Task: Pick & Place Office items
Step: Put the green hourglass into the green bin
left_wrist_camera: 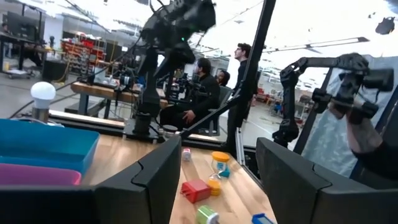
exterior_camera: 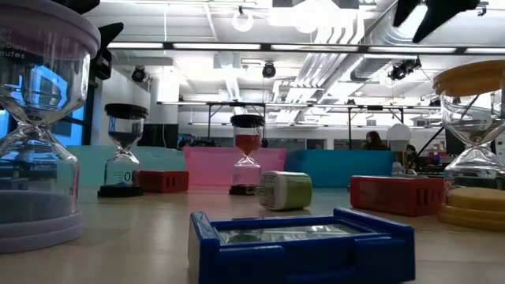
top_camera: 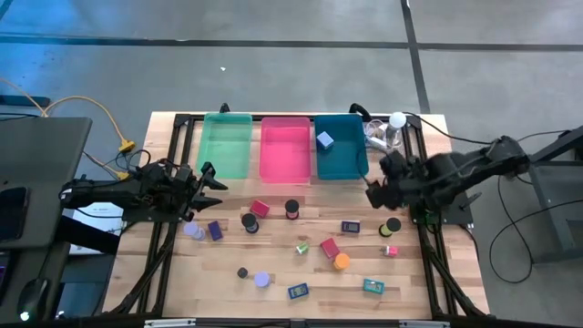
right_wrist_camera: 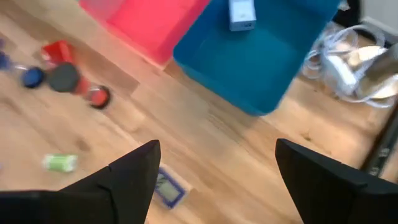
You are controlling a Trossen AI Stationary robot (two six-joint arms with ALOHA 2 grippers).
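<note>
Right claw (top_camera: 372, 189) wide and empty beside the teal bin (top_camera: 341, 157), one blue block (top_camera: 324, 139) dropped inside.
Left claw (top_camera: 211, 179) half open, holding nothing, waiting above small office items (top_camera: 256, 209) spread below on the tabletop (top_camera: 291, 273), ready for sorting.

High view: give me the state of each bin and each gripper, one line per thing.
Green bin: nothing visible inside.
Pink bin: nothing visible inside.
Teal bin: holds one small blue block.
Left gripper: open, holding nothing, near the green bin's front corner.
Right gripper: open, holding nothing, over the table just in front of the teal bin.
</note>
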